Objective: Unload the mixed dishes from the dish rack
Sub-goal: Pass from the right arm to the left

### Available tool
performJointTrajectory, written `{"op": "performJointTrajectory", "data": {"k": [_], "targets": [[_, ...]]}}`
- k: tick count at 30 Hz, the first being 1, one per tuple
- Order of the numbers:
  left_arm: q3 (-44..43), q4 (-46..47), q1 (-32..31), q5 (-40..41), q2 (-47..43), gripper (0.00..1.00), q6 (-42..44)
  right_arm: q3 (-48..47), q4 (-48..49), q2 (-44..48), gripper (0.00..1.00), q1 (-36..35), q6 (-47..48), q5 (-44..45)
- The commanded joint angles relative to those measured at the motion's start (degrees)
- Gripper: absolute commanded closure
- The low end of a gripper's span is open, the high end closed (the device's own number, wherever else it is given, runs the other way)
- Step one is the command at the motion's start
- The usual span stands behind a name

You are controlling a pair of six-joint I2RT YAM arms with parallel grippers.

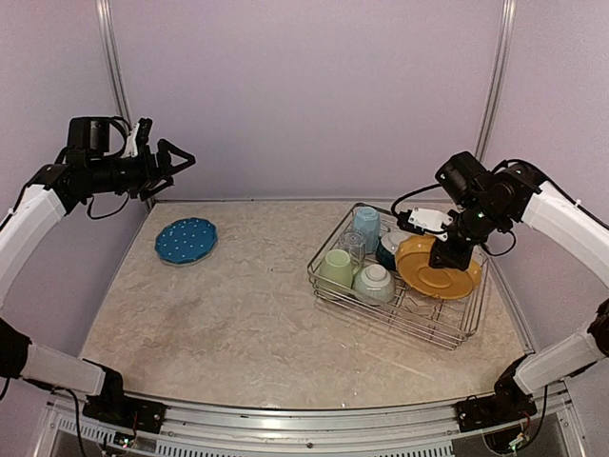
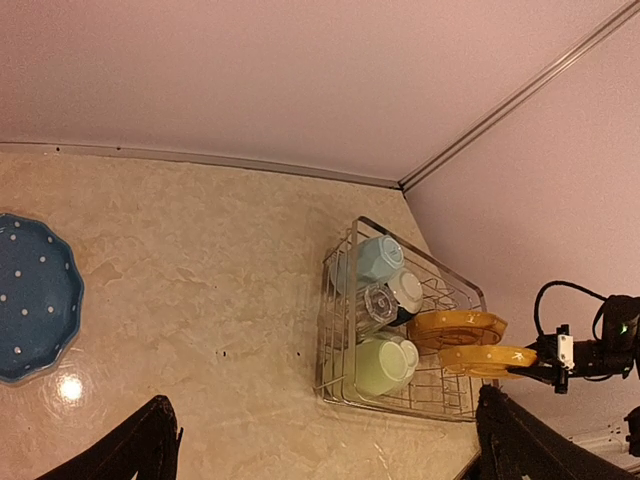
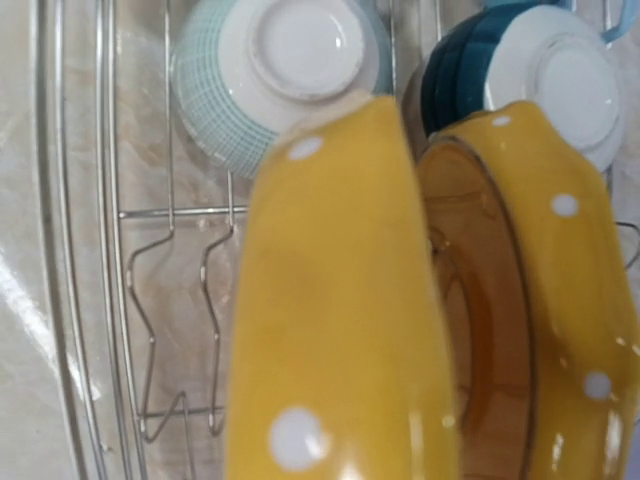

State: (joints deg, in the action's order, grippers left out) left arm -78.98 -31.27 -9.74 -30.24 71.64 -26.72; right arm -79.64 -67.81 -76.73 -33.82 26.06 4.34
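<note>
The silver wire dish rack (image 1: 328,286) stands at the right of the table. It holds a pale green mug (image 1: 335,268), a light blue mug (image 1: 366,227), a clear glass (image 1: 352,246), a teal bowl (image 3: 280,70) and a dark-blue bowl (image 3: 530,80). My right gripper (image 1: 445,249) is shut on the rim of a yellow plate (image 3: 340,300), held on edge over the rack beside a second yellow plate (image 3: 560,300). Its fingers are hidden in the right wrist view. The blue speckled plate (image 1: 186,240) lies on the table at the left. My left gripper (image 1: 179,160) is open and empty, high above it.
The rack's zigzag dividers (image 3: 150,300) are bare to the left of the held plate. The table's back wall and right wall meet just behind the rack (image 2: 400,330). The blue plate (image 2: 30,300) lies at the left edge of the left wrist view.
</note>
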Motion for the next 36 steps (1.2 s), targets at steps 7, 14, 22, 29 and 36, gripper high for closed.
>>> {"op": "performJointTrajectory", "data": {"k": [7,14,22,29,36], "targets": [[0.52,0.68,-0.63,-1.16,1.35,0.01,-0.34,-4.30,0.50,7.46,1.00,-0.83,-0.91,-4.25],[0.45,0.59,-0.81,-1.61,2.32,0.01,-0.61,-6.89,7.91,9.58,1.00,-0.86,-7.08,-4.25],[0.06,0.59,-0.81,-4.38,4.36,0.01,-1.48,-4.96,26.71,7.49,1.00,-1.44,-18.30,-6.19],[-0.61,-0.20,-0.90,-5.86,6.32,0.01,-1.62,-4.23,40.18,1.64,1.00,-10.61,-13.52,4.33],[-3.14,-2.14,-0.92,-12.88,9.74,0.01,-2.56,-1.26,55.74,-4.62,1.00,-23.86,11.88,21.85]]}}
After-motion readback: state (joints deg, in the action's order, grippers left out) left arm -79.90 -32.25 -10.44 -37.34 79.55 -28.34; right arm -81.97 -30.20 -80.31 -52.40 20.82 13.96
